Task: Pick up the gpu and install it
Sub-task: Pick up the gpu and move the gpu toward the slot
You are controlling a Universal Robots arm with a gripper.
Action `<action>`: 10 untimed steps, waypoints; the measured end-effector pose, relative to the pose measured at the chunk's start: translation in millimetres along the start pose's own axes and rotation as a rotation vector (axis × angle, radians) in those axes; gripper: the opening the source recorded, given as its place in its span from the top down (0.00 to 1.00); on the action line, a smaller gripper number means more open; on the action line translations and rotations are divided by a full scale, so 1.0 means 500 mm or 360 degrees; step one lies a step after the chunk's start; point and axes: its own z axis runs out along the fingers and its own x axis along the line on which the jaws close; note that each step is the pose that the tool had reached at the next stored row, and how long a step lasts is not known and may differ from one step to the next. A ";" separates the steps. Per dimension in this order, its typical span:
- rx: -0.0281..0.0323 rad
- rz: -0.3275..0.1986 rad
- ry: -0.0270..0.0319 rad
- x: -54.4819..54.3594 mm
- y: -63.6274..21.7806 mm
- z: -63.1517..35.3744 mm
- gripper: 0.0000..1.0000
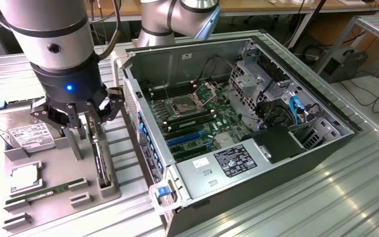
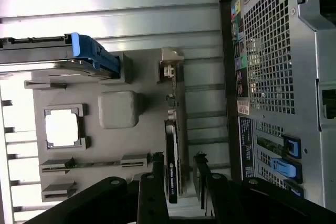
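Gripper (image 1: pixel 87 126) stands open, jaws astride the gpu (image 1: pixel 101 160), which sits on edge in the grey holder (image 1: pixel 51 205) at the exterior view's left of the case (image 1: pixel 176 59), nothing held; closure is best kept centred and square.

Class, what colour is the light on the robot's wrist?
The light is blue, best in the exterior view.

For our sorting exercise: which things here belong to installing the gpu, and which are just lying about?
Job: flat gpu card with black cooler; open black gripper around it; open grey metal computer case.
Lying about: silver hard drive with white label; narrow green RAM stick; square silver chip.
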 end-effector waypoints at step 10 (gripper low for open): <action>0.00001 0.0000 0.00001 0.001 -0.006 0.065 0.64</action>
